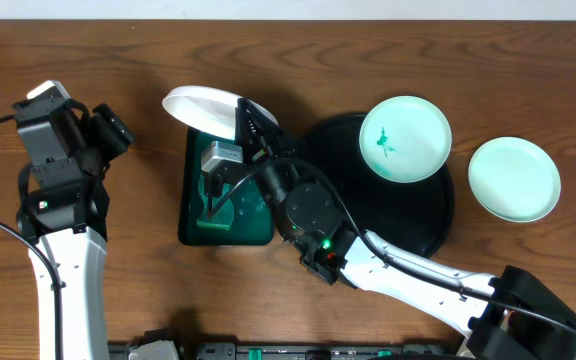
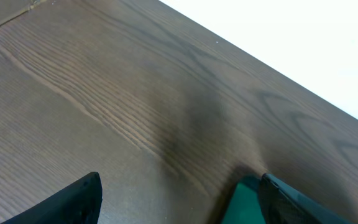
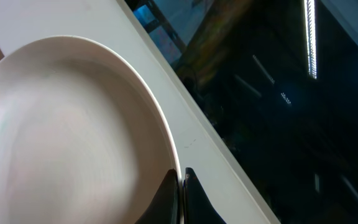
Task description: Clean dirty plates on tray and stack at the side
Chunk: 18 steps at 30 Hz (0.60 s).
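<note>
One plate [image 1: 513, 178] lies on the table [image 1: 138, 60] just beside the black tray [image 1: 423, 225], right of its rim and not touching it. No smear shows on it, so it looks finished and set aside. A second plate [image 1: 405, 138] sits at the far edge of the black tray, seeming to overlap the rim, with a green smear on its face, so it has yet to be cleaned. The third plate [image 1: 203, 108] is pinched by its rim in the right gripper [image 1: 243, 115], jaws closed tight on the edge, and held tilted above the far end of the green tray [image 1: 193, 235]. The wrist view shows its face pale and unmarked, though part is out of sight. By my judgement the job is about midway, and no stack exists yet.

The left gripper [image 1: 118, 128] holds nothing, its jaws spread wide over bare wood near the green tray's corner. The right arm lies across the black tray's near-left part, crowding that side. Open table lies left of the green tray and around the side plate, where a stack could go
</note>
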{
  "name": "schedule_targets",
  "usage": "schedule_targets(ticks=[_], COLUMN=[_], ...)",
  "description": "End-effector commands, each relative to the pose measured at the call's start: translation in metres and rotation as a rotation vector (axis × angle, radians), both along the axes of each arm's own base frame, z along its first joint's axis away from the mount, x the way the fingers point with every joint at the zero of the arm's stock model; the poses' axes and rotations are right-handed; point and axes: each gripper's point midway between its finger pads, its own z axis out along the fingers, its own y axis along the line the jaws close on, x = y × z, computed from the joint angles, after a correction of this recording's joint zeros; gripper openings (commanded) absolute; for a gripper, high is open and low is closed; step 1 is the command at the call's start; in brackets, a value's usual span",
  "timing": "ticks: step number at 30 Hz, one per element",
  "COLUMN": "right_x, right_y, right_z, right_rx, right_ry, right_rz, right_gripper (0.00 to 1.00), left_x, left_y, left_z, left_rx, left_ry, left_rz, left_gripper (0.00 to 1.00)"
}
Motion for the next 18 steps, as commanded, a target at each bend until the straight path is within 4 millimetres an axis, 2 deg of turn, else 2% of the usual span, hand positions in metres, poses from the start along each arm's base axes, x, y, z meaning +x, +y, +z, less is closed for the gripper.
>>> schedule_targets(ticks=[1,18], right_x=[-0.0045,-0.0076], right_y=[0.0033,0.0055], right_z=[0.0109,0.0171], right_rx=[0.016,-0.068], right_ry=[-0.026,-0.098], right_rz=[0.004,-0.001], right_gripper=[0.01,0.01], left_x=[-0.0006,-0.0006], left_y=[0.0028,0.0028], left_z=[0.0006,0.0006], left_rx=[0.005,0.005], left_ry=[0.000,0.000], left_rz=[0.012,0.012], left_gripper=[0.80,0.80])
